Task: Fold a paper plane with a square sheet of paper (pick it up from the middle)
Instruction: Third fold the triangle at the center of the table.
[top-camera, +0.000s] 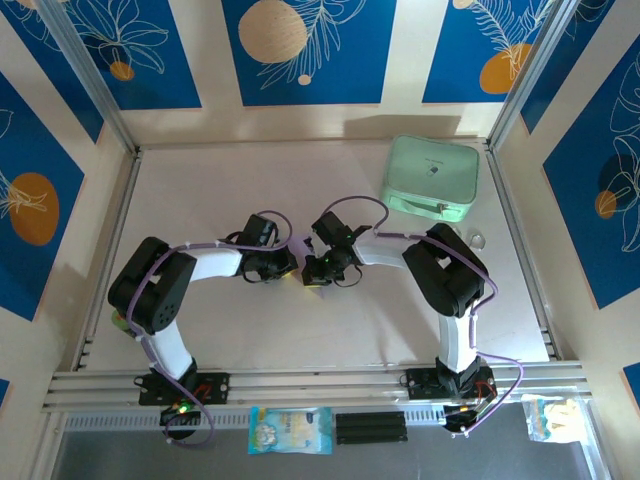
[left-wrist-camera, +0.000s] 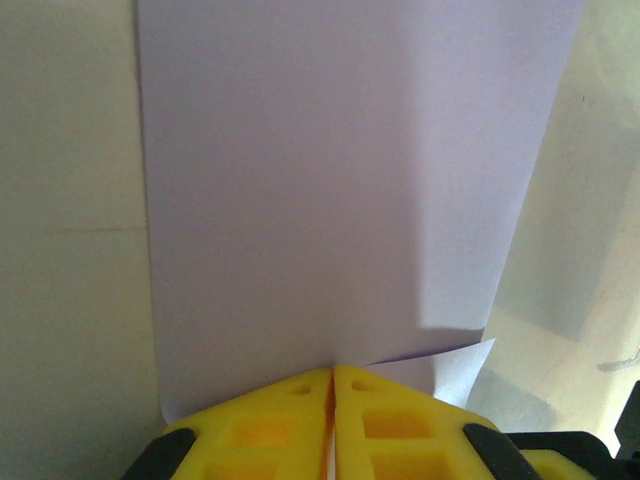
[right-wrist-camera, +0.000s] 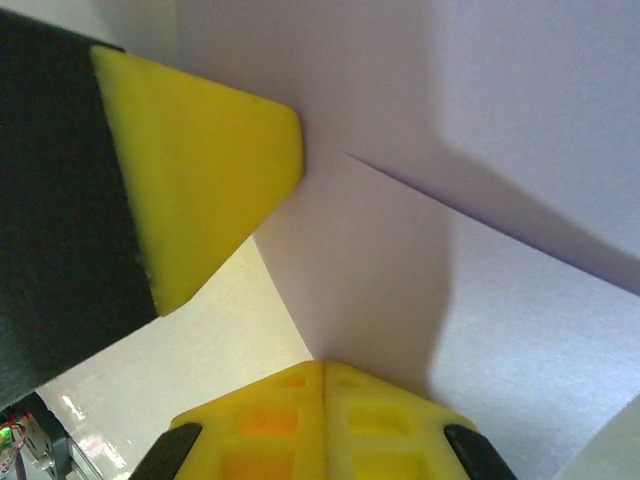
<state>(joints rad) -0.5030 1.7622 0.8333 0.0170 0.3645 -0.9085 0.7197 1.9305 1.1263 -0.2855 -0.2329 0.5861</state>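
Observation:
The sheet of paper (left-wrist-camera: 330, 180) is pale lilac and takes up most of the left wrist view, with a folded flap (left-wrist-camera: 462, 365) sticking out at its lower right. My left gripper (left-wrist-camera: 332, 372) is slightly open, its yellow tips at the paper's near edge. The right gripper (right-wrist-camera: 322, 365) is shut, clamped on an edge of the same sheet of paper (right-wrist-camera: 480, 300), which has a crease across it. The left gripper's yellow finger (right-wrist-camera: 200, 170) touches the paper just beyond. From above, the left gripper (top-camera: 288, 268) and right gripper (top-camera: 314, 272) meet at mid-table, hiding the paper.
A mint-green rounded case (top-camera: 431, 178) lies at the back right of the table (top-camera: 200, 190). A small clear object (top-camera: 478, 240) sits near the right rail. Two packets (top-camera: 290, 430) (top-camera: 553, 418) lie below the front rail. Metal frame rails border the table.

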